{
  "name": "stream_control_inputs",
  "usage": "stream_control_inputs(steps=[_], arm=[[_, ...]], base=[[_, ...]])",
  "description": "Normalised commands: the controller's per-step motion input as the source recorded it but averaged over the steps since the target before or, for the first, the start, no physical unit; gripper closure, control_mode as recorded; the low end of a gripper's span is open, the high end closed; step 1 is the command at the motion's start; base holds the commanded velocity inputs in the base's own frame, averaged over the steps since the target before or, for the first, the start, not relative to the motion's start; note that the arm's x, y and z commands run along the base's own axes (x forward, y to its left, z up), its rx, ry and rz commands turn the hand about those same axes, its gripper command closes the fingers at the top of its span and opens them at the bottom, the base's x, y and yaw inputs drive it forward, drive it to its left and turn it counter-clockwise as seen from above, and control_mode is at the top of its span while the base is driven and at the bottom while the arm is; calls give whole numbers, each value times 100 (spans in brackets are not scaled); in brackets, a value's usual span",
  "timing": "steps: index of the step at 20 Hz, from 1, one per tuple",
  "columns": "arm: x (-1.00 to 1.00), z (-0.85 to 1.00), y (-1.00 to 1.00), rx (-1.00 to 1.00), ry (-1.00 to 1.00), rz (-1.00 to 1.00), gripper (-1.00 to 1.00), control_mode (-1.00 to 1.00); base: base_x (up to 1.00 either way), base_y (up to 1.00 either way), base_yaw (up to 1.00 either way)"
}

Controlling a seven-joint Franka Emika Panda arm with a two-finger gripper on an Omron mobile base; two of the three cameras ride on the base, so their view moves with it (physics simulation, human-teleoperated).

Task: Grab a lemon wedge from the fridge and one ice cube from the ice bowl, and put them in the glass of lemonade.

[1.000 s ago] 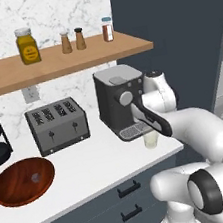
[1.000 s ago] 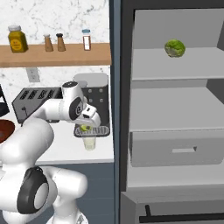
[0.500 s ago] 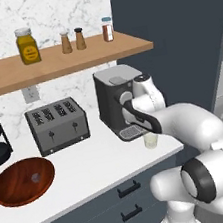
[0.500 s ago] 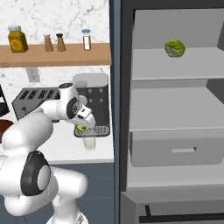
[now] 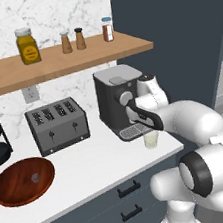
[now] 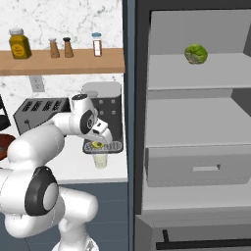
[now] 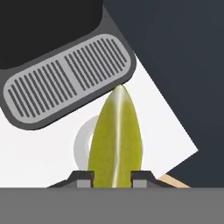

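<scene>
The step in hand is the drop of the lemon wedge (image 7: 116,140) into the glass of lemonade (image 5: 151,139). The tool (image 7: 113,176) is pinched narrow on the wedge, which stands up between the two finger tips in the hand view, and the pale rim of the glass shows directly behind it, just in front of the coffee machine's (image 5: 115,98) grey drip grate. From the right base view the tool (image 6: 100,142) hangs right above the glass (image 6: 100,160), which sits on the white table (image 5: 95,161) at the foot of the coffee machine.

By my reading the next move calls for a short descent and then parting the tips so the wedge falls inside the rim (the line-up looks close to centred already). The ice cube (image 5: 35,178) waits in the ice bowl (image 5: 23,180), well to the left of the coffee machine.

Against the earlier frames, the arm has drawn in toward the coffee machine, and the wedge still hangs over the glass.
</scene>
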Motion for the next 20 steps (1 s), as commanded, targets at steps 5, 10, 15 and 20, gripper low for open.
stream_control_inputs(steps=[5, 10, 15, 20], arm=[[0, -3, 8, 0, 0, 0, 100, -100], [0, -21, 1, 0, 0, 0, 100, -100], [0, 0, 0, 0, 0, 0, 100, -100], [0, 0, 0, 0, 0, 0, -100, -100]], base=[[0, 0, 0], [0, 0, 0], [0, 0, 0], [0, 0, 0]])
